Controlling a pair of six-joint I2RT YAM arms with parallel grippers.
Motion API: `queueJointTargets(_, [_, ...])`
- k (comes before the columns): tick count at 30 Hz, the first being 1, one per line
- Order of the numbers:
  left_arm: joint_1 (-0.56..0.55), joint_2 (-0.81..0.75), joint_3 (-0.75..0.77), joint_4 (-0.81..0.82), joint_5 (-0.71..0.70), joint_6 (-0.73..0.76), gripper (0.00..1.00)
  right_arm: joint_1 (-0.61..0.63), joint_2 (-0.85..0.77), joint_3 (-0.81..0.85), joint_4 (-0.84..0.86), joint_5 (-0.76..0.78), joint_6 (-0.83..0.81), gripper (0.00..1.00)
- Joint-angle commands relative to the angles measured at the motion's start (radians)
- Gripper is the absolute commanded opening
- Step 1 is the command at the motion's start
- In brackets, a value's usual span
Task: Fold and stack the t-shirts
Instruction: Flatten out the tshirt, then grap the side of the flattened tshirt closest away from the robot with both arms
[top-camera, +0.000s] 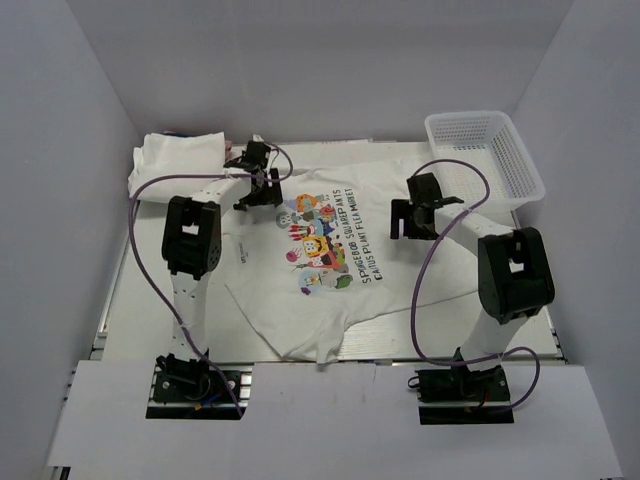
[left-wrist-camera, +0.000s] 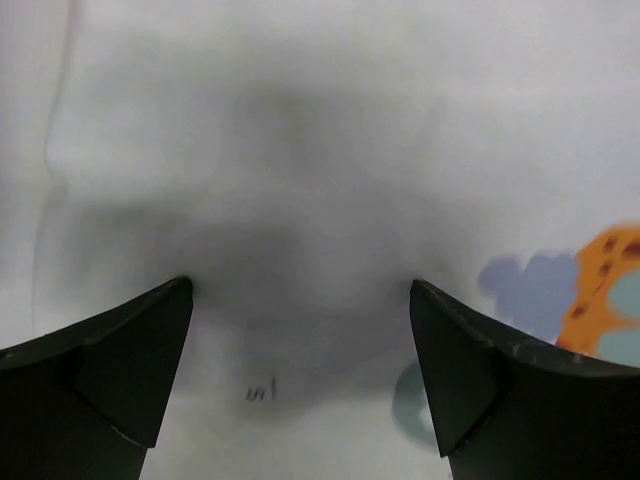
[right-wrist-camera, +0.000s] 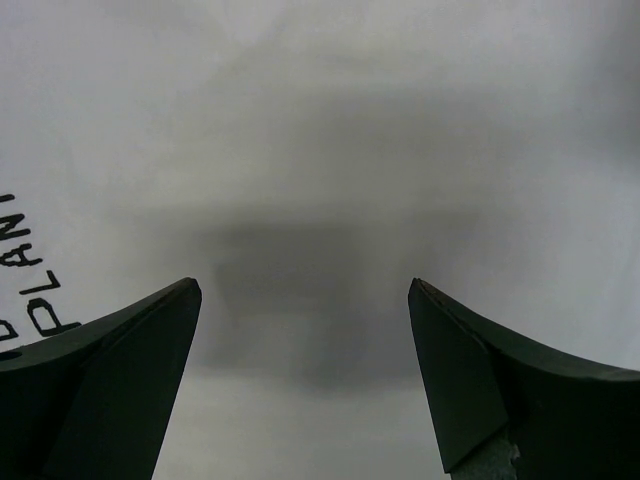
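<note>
A white t-shirt (top-camera: 330, 300) with a colourful cartoon print and dark lettering lies spread flat in the middle of the table. My left gripper (top-camera: 262, 190) hovers open just above its left side beside the print; the left wrist view shows plain white cloth (left-wrist-camera: 300, 150) and the print's edge between the spread fingers. My right gripper (top-camera: 405, 220) hovers open over the shirt's right side, just right of the lettering; the right wrist view shows white cloth (right-wrist-camera: 320, 130) below it. A white bundle of folded shirts (top-camera: 175, 160) lies at the far left corner.
A white plastic mesh basket (top-camera: 485, 152) stands at the far right. White walls close in the table on three sides. Purple cables loop from both arms over the table.
</note>
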Motion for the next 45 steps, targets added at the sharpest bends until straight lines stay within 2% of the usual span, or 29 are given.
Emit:
queueJointTargets(1, [0.010, 0.099, 0.116, -0.021, -0.031, 0.022, 1.00, -0.004, 0.038, 0.054, -0.038, -0.024, -0.028, 0.90])
queueJointTargets(4, [0.019, 0.235, 0.281, -0.041, -0.100, 0.077, 1.00, -0.001, 0.048, 0.057, -0.057, -0.078, -0.049, 0.90])
queueJointTargets(8, [0.041, 0.448, 0.646, -0.081, -0.069, 0.121, 1.00, 0.005, 0.045, 0.048, -0.080, -0.182, -0.072, 0.90])
queueJointTargets(9, [0.041, 0.474, 0.674, -0.062, -0.054, 0.134, 1.00, 0.006, 0.042, 0.042, -0.081, -0.187, -0.072, 0.90])
queueJointTargets(11, [0.050, 0.488, 0.673, 0.052, 0.019, 0.134, 1.00, 0.008, 0.018, 0.030, -0.080, -0.256, -0.086, 0.90])
queueJointTargets(14, [0.050, 0.488, 0.662, 0.172, 0.144, 0.122, 1.00, 0.019, -0.023, 0.031, -0.080, -0.253, -0.121, 0.90])
queueJointTargets(19, [0.050, 0.478, 0.700, 0.304, 0.250, 0.044, 1.00, 0.022, -0.082, 0.085, -0.118, -0.212, -0.150, 0.90])
queueJointTargets(21, [0.050, 0.423, 0.730, 0.330, 0.282, 0.015, 1.00, 0.025, -0.109, 0.098, -0.114, -0.259, -0.164, 0.90])
queueJointTargets(23, [0.050, 0.359, 0.721, 0.330, 0.331, 0.006, 1.00, 0.064, -0.155, 0.106, -0.120, -0.290, -0.257, 0.90])
queueJointTargets(24, [0.050, 0.268, 0.702, 0.321, 0.343, 0.006, 1.00, 0.080, -0.168, 0.114, -0.126, -0.267, -0.273, 0.90])
queueJointTargets(26, [0.050, 0.149, 0.601, 0.312, 0.354, 0.024, 1.00, 0.136, -0.191, 0.123, -0.155, -0.201, -0.298, 0.90])
queueJointTargets(29, [0.027, -0.105, 0.410, 0.265, 0.270, 0.036, 1.00, 0.167, -0.212, 0.108, -0.152, -0.107, -0.270, 0.90])
queueJointTargets(30, [0.027, -0.229, 0.294, 0.227, 0.226, 0.001, 1.00, 0.166, -0.227, 0.099, -0.138, -0.089, -0.244, 0.90])
queueJointTargets(31, [0.027, -0.230, 0.227, 0.199, 0.206, -0.045, 1.00, 0.167, -0.238, 0.089, -0.129, -0.071, -0.230, 0.90])
queueJointTargets(32, [0.027, -0.352, 0.157, 0.174, 0.205, -0.086, 1.00, 0.164, -0.244, 0.067, -0.121, -0.058, -0.165, 0.90])
queueJointTargets(33, [0.027, -0.414, 0.007, 0.128, 0.205, -0.112, 1.00, 0.160, -0.254, 0.050, -0.114, -0.032, -0.135, 0.90])
queueJointTargets(34, [0.027, -0.478, -0.072, 0.099, 0.195, -0.181, 1.00, 0.155, -0.267, 0.039, -0.109, -0.017, -0.073, 0.90])
queueJointTargets(35, [0.027, -0.541, -0.152, 0.078, 0.207, -0.216, 1.00, 0.155, -0.278, 0.005, -0.112, 0.024, -0.013, 0.90])
queueJointTargets(36, [0.018, -0.672, -0.319, 0.077, 0.271, -0.247, 1.00, 0.155, -0.287, -0.001, -0.115, 0.047, 0.015, 0.90])
queueJointTargets(37, [0.018, -0.737, -0.397, 0.077, 0.306, -0.304, 1.00, 0.155, -0.301, -0.006, -0.141, 0.057, 0.090, 0.90])
queueJointTargets(39, [0.006, -0.889, -0.567, 0.004, 0.381, -0.341, 1.00, 0.149, -0.309, -0.010, -0.155, 0.054, 0.124, 0.90])
queueJointTargets(43, [-0.029, -1.031, -0.756, -0.149, 0.423, -0.372, 1.00, 0.141, -0.309, -0.017, -0.187, -0.003, 0.113, 0.90])
queueJointTargets(45, [-0.045, -1.040, -0.816, -0.223, 0.440, -0.410, 1.00, 0.141, -0.303, -0.014, -0.221, -0.029, 0.109, 0.90])
